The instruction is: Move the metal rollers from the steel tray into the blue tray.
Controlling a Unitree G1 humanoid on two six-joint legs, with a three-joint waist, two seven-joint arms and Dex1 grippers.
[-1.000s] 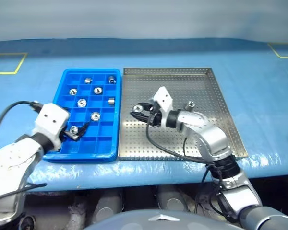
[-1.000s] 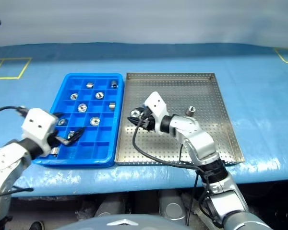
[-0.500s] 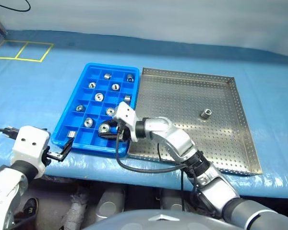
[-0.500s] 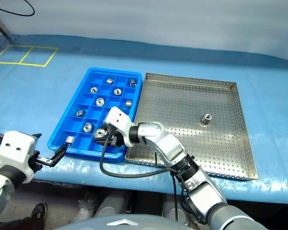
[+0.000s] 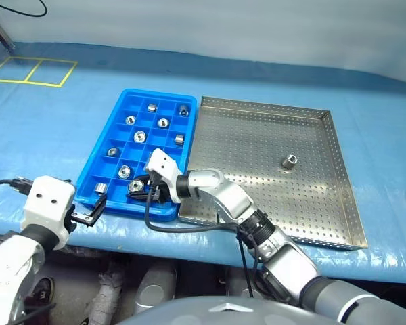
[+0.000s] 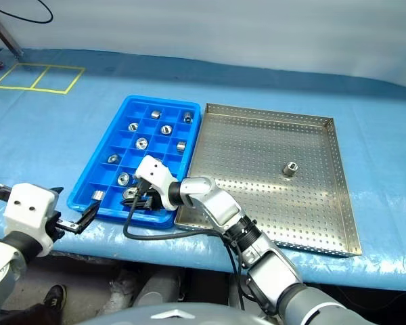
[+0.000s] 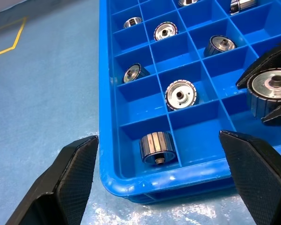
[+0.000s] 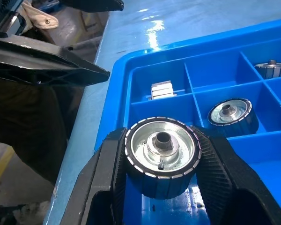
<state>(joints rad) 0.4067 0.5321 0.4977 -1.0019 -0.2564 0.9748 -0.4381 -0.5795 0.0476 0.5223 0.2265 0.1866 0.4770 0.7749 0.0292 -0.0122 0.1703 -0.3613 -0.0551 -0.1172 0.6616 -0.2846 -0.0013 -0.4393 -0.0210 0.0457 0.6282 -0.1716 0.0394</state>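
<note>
One of the metal rollers (image 8: 162, 161) is pinched between the jaws of the right gripper (image 5: 141, 189), flat face toward the wrist camera, its centre hole and ribbed rim plain to see. It hangs over the blue tray (image 5: 98, 150) at the row of compartments along that tray's near rim, above the second compartment from the tray's near-left corner; whether it touches the tray floor cannot be told. The corner compartment beside it holds a roller lying on its side (image 7: 157, 147). Further rollers sit singly in compartments toward the tray's far end, about nine in all, some flat, some tipped.

Just beside the blue tray, along its right rim, lies the steel tray (image 5: 315, 203). One roller (image 5: 289, 161) stands upright on its perforated floor, well apart from the blue tray and nearer the steel tray's right rim.

The left gripper (image 5: 90, 211) hangs off the blue tray's near-left corner, just outside the rim, its jaws spread wide with nothing between them.

Both trays rest on the counter (image 5: 68, 101), which is covered in light blue sheeting with yellow tape squares (image 5: 30, 70) marked well beyond the blue tray's far-left corner.
</note>
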